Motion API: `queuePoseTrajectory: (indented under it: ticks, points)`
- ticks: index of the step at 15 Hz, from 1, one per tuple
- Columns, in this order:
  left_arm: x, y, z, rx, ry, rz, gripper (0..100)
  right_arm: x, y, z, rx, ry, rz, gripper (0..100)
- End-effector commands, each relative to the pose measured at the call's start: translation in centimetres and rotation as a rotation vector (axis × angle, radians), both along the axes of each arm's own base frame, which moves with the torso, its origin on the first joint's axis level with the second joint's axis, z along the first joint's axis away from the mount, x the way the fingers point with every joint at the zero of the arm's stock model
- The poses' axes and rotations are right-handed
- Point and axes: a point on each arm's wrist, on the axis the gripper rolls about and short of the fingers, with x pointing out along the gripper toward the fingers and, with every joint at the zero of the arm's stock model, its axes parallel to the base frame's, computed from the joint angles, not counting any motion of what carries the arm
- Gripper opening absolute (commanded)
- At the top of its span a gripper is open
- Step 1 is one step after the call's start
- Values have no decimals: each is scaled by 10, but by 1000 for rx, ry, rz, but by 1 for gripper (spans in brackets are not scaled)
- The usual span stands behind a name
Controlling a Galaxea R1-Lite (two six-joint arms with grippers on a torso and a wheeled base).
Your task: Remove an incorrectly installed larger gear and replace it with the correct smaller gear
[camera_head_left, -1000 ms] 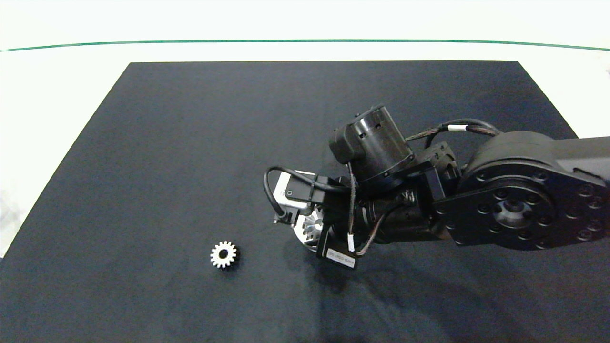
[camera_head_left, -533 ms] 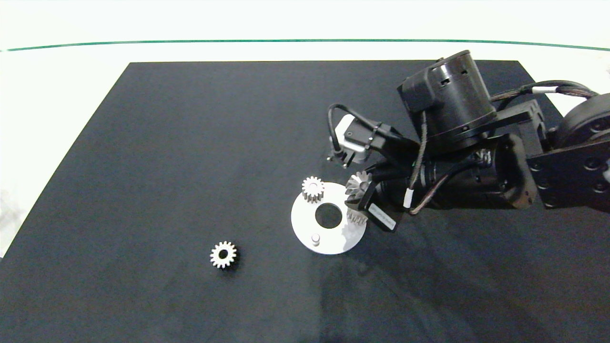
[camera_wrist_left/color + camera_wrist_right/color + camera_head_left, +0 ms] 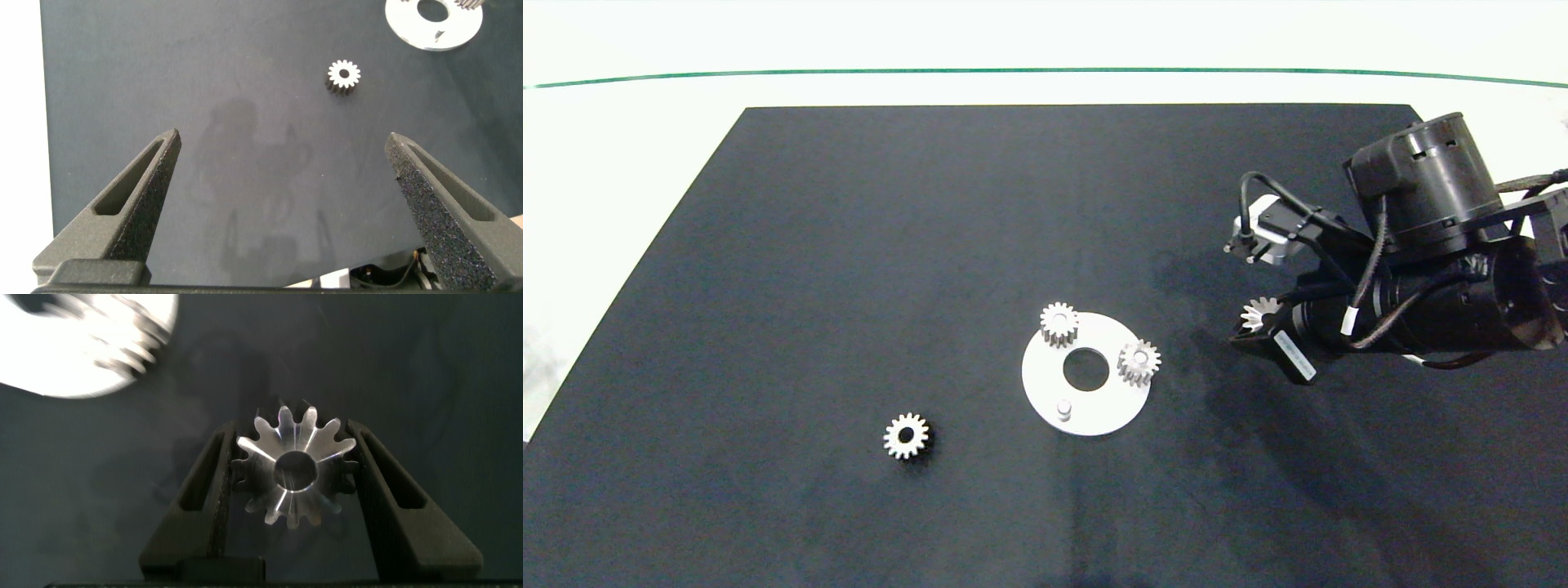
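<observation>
While the right gripper hangs over the desk, its jaws pinch the larger gear, a bright pointed-tooth metal wheel with a dark centre hole.
The gripper and gear sit off to the right of the flat white round plate, apart from it; the plate carries two small silver-grey stubby-toothed gears, one at its far rim and one at its right rim, plus a bare short peg on its near side; the smaller gear, silver-grey with a round hole, lies flat on the black mat left of the plate; the left gripper hovers above bare mat, jaws spread wide, holding nothing.
</observation>
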Motion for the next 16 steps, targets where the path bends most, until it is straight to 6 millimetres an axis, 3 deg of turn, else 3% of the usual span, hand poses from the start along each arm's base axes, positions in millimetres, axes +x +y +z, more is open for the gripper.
queuePoseTrajectory:
  ticks: [1, 16]
  points:
    - [0, 0, 0, 2, 0, 1, 100, 7, -26, -15, 18, 55, -113, 31]
    - [-4, 1, -5, 5, 1, 2, 100, 26, -44, -40, 55, 114, -239, 31]
